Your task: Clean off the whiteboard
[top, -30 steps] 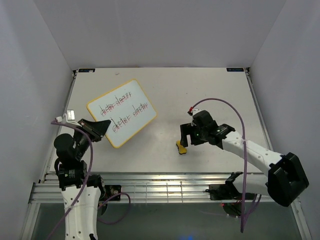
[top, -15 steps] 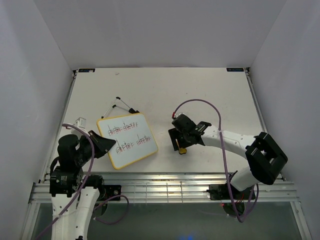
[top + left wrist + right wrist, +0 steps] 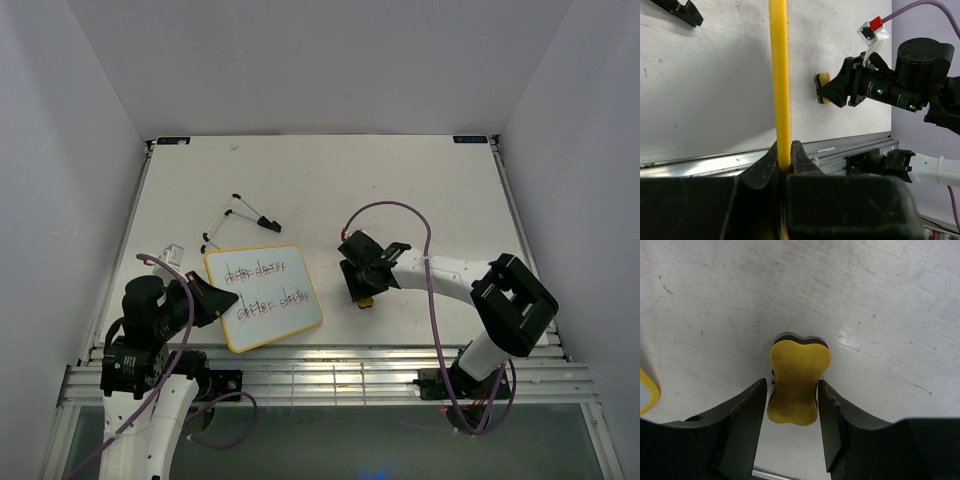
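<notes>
The whiteboard [image 3: 262, 297], yellow-framed with two lines of handwriting, is held up tilted above the table's front left. My left gripper [image 3: 213, 303] is shut on its left edge. In the left wrist view that yellow frame [image 3: 779, 75] runs straight up from between the pinched jaws of the left gripper [image 3: 784, 150]. A yellow bone-shaped eraser [image 3: 795, 377] rests on the table. My right gripper [image 3: 791, 400] straddles it, both fingers against its sides. From above, the right gripper [image 3: 363, 290] covers most of the eraser [image 3: 366, 299].
Thin black clip-like pieces [image 3: 240, 213] lie on the table behind the whiteboard; one shows in the left wrist view [image 3: 682, 11]. A small white cable mount sits on the left gripper. A metal rail [image 3: 330, 355] runs along the front edge.
The left arm pulled the whiteboard toward the front edge, uncovering the black pieces. The right gripper moved left over the eraser and its jaws closed in on it.
</notes>
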